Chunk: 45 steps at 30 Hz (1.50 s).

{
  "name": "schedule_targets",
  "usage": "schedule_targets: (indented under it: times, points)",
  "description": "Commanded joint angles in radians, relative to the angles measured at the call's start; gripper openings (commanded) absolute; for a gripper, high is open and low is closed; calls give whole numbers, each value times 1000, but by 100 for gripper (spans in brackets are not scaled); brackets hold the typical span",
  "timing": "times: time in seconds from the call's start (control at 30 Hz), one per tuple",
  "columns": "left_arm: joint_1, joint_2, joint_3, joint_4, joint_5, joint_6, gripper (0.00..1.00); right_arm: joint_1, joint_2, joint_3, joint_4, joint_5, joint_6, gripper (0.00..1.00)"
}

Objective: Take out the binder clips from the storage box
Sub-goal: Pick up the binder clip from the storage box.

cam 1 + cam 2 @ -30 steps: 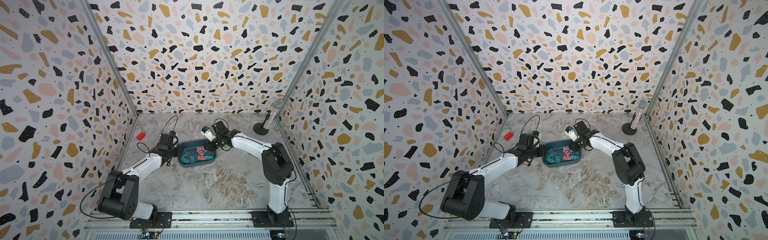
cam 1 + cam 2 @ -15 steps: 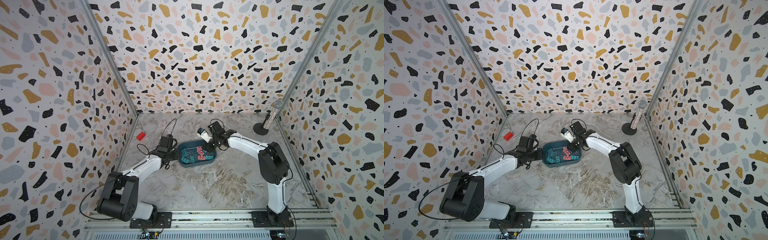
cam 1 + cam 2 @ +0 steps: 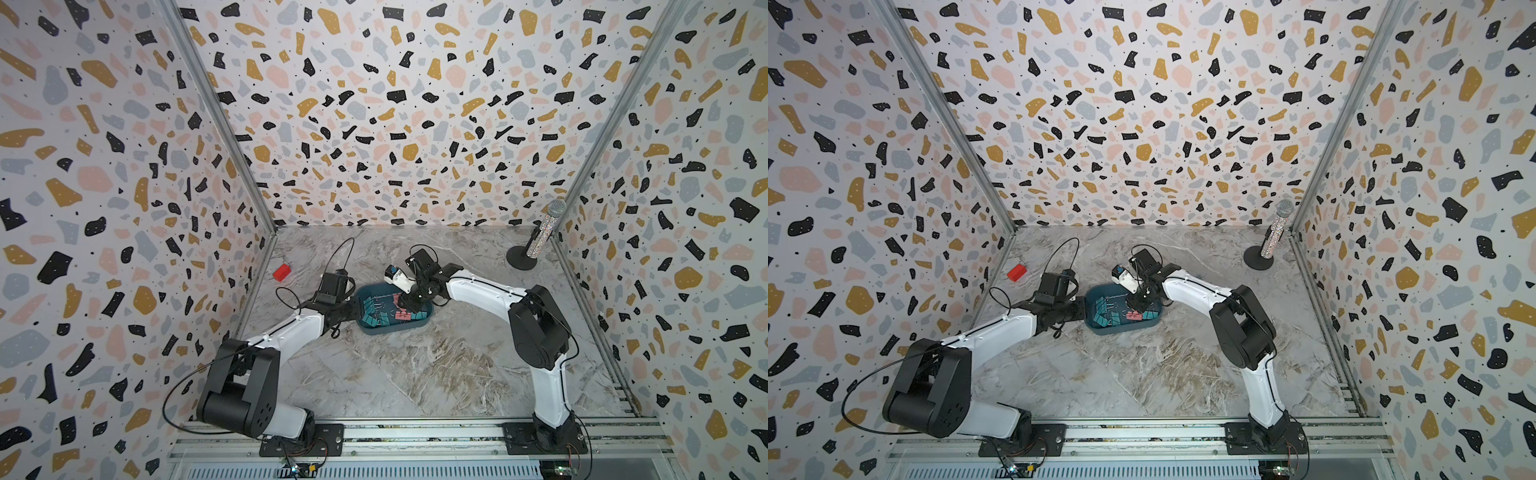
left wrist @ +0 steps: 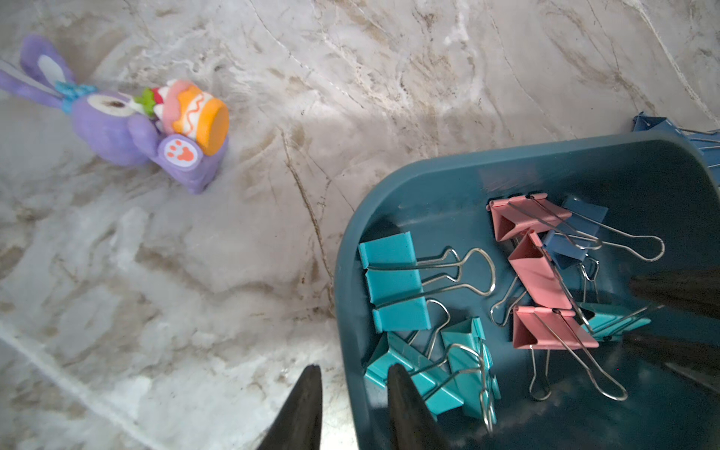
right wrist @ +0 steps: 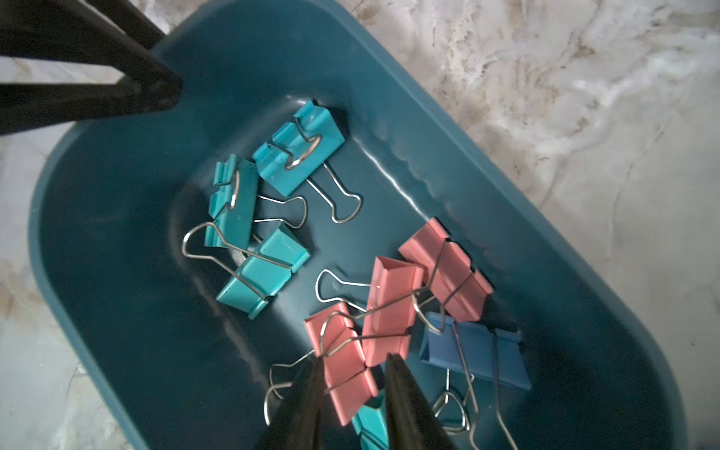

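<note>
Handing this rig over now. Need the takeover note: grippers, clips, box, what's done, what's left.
Left gripper: part open over the box rim, one finger inside and one outside.
Right gripper: down in the box, part open around a pink clip, not yet lifted.
Clips: about eight visible in the box (teal, pink, one blue).
Done: at least one blue clip lies on the table just outside the box.
Left: lift the pink one out, then the rest.
</note>
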Motion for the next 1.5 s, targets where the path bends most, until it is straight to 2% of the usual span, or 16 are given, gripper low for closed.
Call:
schedule_targets:
  times: [0.0,0.73,1.13,1.47]
  points:
    - [5,11,-13,34,20,-12,32,14,-4,36,-27,17,-14,33]
    - [11,21,-19,51,46,-10,31,36,69,95,-41,100,-9,35]
    - [13,22,-23,53,46,-10,31,38,46,81,-24,140,-1,8]
    - [15,23,-24,54,48,-9,31,36,-73,47,-20,137,-9,2]
